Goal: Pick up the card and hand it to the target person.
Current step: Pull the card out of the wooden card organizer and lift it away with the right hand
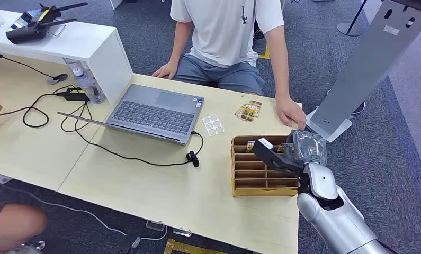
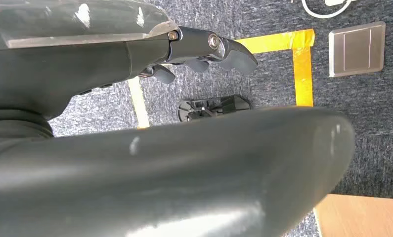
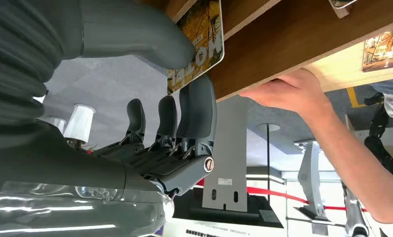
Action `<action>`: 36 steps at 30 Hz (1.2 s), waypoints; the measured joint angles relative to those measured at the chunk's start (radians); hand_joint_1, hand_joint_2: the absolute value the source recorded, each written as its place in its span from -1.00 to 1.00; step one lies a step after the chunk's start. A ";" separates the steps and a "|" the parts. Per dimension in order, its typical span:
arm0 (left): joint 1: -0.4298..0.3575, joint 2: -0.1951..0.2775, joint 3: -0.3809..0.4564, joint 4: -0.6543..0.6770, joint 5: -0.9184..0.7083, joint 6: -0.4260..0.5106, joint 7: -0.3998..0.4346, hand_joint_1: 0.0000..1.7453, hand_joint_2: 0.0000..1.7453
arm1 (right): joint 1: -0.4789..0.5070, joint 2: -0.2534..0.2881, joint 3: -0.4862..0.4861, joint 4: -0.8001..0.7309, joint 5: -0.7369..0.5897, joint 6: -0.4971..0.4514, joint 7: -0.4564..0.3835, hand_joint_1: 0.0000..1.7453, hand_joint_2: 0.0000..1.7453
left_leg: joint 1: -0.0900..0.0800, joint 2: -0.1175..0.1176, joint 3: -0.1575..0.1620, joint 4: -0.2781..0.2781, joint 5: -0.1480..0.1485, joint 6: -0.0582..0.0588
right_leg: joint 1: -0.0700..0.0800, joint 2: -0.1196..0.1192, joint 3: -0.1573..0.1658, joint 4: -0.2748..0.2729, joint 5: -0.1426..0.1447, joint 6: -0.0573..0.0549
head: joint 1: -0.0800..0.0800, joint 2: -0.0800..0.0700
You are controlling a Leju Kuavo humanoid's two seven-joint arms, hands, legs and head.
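My right hand (image 1: 303, 151) hovers over the right end of the cardboard card box (image 1: 250, 177) on the table's near right corner. In the right wrist view, the thumb and a finger (image 3: 196, 106) pinch a yellow printed card (image 3: 199, 49) at the box's brown wall (image 3: 308, 34). A person in a white T-shirt (image 1: 226, 26) sits across the table, one hand (image 1: 289, 112) resting on the table edge just beyond the box; that hand (image 3: 293, 91) lies close to my fingers. My left hand (image 2: 204, 54) hangs over the carpet, fingers apart, holding nothing.
An open laptop (image 1: 152, 112) with a black cable sits mid-table, loose yellow cards (image 1: 249, 111) and a white sticker sheet (image 1: 213, 125) beside it. A white shelf (image 1: 65, 42) stands at the back left. A grey stand (image 1: 367, 63) rises to the right of the table.
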 joint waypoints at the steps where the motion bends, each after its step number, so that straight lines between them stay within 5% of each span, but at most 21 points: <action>1: 0.000 0.000 0.000 0.000 0.000 0.000 0.000 -1.00 -1.00 | 0.000 0.000 0.000 0.000 0.000 0.000 0.000 0.09 1.00 | 0.000 0.000 0.000 0.000 0.000 0.000 | 0.000 0.000 0.000 0.000 0.000 0.000 | 0.000 0.000; 9: 0.000 0.000 0.000 0.000 0.000 0.000 0.000 -1.00 -1.00 | 0.006 -0.004 0.002 0.000 -0.007 0.002 0.003 0.12 1.00 | 0.000 0.000 0.000 0.000 0.000 0.000 | 0.000 0.000 0.000 0.000 0.000 0.000 | 0.000 0.000; 16: 0.000 0.000 0.000 0.000 -0.001 0.000 0.000 -1.00 -1.00 | 0.011 -0.006 0.002 0.000 -0.010 0.004 0.005 0.52 1.00 | 0.000 0.000 0.000 0.000 0.000 0.000 | 0.000 0.000 0.000 0.000 0.000 0.000 | 0.000 0.000; 27: 0.000 0.000 0.000 0.000 -0.003 -0.002 0.000 -1.00 -1.00 | 0.016 -0.010 0.002 -0.010 -0.009 0.006 0.018 0.66 1.00 | 0.000 0.000 0.001 0.000 0.000 0.000 | 0.000 0.000 0.000 0.000 0.000 0.000 | 0.000 0.000; 31: 0.000 0.000 0.000 0.000 -0.007 -0.013 -0.006 -1.00 1.00 | 0.017 -0.011 0.002 -0.017 -0.008 0.009 0.019 0.66 1.00 | 0.000 0.000 0.001 0.000 0.001 0.000 | 0.000 0.000 0.000 0.000 0.001 0.000 | 0.000 0.000; 36: 0.000 0.000 -0.001 0.000 -0.016 -0.018 -0.012 -1.00 1.00 | 0.018 -0.013 0.002 -0.022 -0.007 0.014 0.019 0.66 1.00 | 0.000 0.000 0.001 0.000 0.001 0.000 | 0.000 0.000 0.000 0.000 0.001 0.000 | 0.000 0.000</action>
